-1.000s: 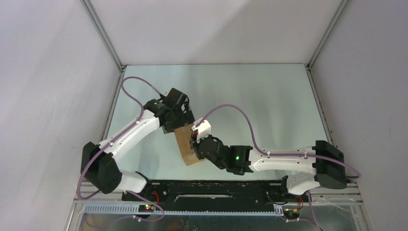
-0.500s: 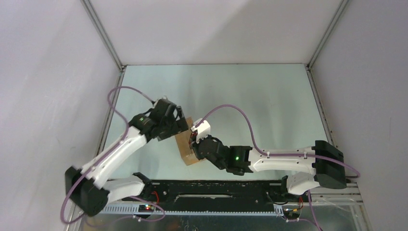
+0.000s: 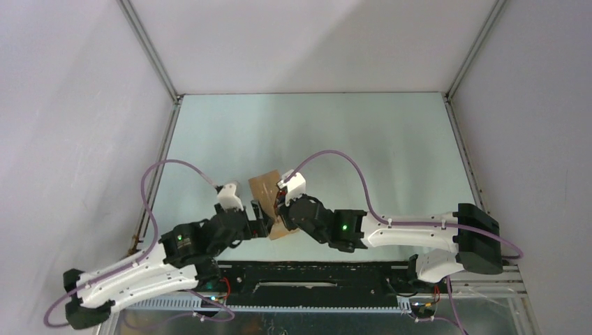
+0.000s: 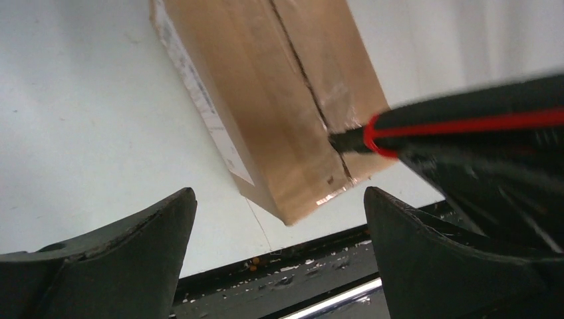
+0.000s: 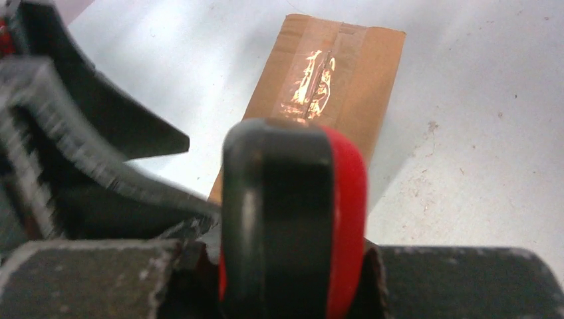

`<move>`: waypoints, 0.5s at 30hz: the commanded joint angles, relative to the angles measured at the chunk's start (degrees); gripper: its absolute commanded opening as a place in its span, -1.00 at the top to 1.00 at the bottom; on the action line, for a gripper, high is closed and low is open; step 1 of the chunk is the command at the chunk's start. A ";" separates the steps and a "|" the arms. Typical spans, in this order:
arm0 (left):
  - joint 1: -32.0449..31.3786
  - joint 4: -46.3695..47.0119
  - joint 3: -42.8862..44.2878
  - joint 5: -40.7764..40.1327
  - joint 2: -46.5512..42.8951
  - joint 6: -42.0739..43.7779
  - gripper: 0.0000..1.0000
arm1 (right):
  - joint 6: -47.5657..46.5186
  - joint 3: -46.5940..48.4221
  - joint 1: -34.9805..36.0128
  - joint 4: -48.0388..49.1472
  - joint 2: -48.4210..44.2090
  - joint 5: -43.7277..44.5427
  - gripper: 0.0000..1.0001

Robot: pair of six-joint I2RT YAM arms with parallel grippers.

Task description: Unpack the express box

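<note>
Clamping the utility knife in my right gripper, I am holding its tip at the seam of the express box; my left gripper is gaping wide just beside that box.

No readable text in any view, white label strip along the side of the express box, its print too blurred to make out, utility knife without legible marks.

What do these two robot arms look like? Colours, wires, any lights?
Both the left arm and right arm have white shells with black joints. A purple cable loops along each, and a small green light glows near each wrist. The end effector fingers are black wedges.
</note>
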 commanded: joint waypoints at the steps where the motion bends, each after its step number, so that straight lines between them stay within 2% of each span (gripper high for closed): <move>1: -13.43 2.14 -3.32 -19.23 -3.54 -10.49 -0.99 | 0.03 -0.90 -1.24 -4.69 0.44 -3.38 1.00; 4: -23.33 0.94 -4.64 -29.37 -0.67 -15.11 -0.99 | -0.45 -1.07 -1.49 -4.61 0.33 -4.32 1.00; 7: -31.11 5.79 -5.00 -36.86 6.46 -11.75 -0.99 | -0.40 -1.21 -1.89 -4.44 0.02 -5.17 1.00; 11: -33.42 10.33 -4.60 -42.40 15.38 -9.23 -0.99 | -0.33 -1.21 -2.01 -4.58 -0.54 -4.87 1.00; 15: -33.66 21.29 -11.85 -45.81 13.72 -7.60 -0.99 | 0.32 -1.21 -2.17 -5.26 -0.58 -4.67 1.00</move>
